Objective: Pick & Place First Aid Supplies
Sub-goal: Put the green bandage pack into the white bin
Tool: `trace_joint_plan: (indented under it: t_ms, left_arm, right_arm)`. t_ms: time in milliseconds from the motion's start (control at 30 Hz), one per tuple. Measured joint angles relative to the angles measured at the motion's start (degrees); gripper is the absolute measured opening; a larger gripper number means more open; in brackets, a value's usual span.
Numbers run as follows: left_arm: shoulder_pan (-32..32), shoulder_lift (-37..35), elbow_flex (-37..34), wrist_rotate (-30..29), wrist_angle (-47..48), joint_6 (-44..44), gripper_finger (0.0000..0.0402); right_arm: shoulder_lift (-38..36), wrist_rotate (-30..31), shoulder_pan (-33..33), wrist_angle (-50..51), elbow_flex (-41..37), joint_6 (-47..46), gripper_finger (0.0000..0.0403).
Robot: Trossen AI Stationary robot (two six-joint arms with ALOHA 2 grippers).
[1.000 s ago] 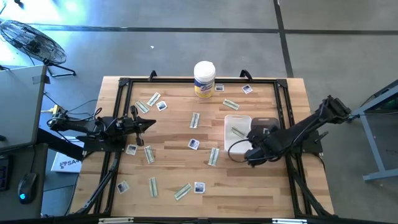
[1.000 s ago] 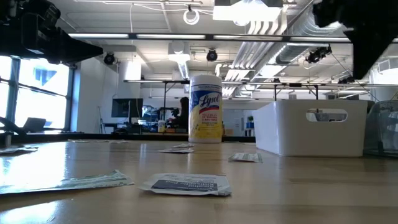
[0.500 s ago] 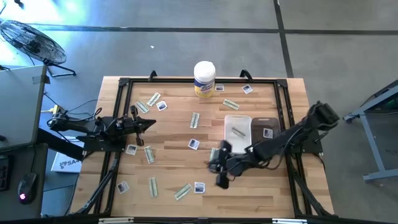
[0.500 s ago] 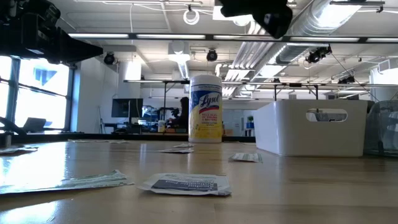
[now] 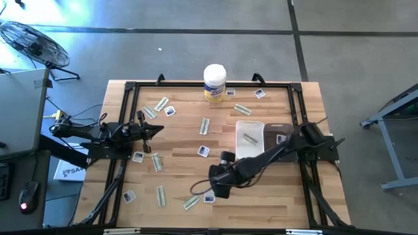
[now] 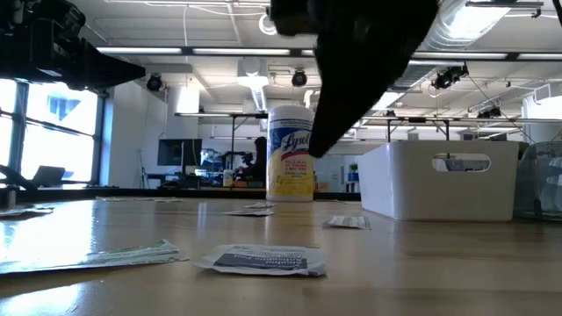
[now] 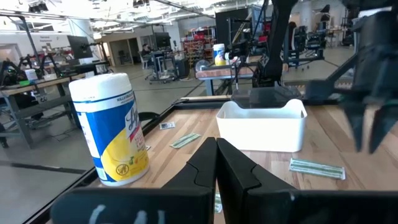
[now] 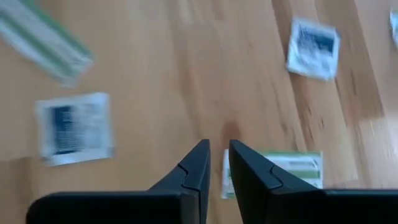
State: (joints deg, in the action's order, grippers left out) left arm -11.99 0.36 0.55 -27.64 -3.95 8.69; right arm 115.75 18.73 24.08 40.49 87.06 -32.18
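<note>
Wooden tabletop point(image 5: 176, 137) holds scattered packets; right gripper point(image 5: 210, 189), jaws slightly apart and empty, nears the six-o'clock square packet point(image 5: 209, 196); next, descend and clamp.

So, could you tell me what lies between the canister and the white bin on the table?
In the high view, one green-white strip lies between the canister and the white bin; otherwise bare wood.

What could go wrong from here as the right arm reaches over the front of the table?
The right gripper, its fingers nearly together, hangs above a green-white strip, with a white square packet off to the side; a descent may snag the strip or push it away. Its fingers may slide off the flat packet.
</note>
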Motion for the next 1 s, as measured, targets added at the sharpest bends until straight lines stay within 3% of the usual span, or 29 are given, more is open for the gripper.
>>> trace_joint_plan:
  t_ms: [267, 467, 1000]
  left_arm:
    - [0.0, 0.0, 0.0, 0.0, 0.0, 0.0, 0.0001]
    - [0.0, 0.0, 0.0, 0.0, 0.0, 0.0, 0.0001]
    - [0.0, 0.0, 0.0, 0.0, 0.0, 0.0, 0.0001]
  right_arm:
    - [1.7, -3.6, -3.3, -0.6, -3.5, -1.0, 0.0079]
    - [1.7, -6.0, -3.9, -6.6, -7.9, 2.9, 0.0091]
    - [1.5, -7.6, -4.2, -11.5, -10.9, 5.2, 0.0057]
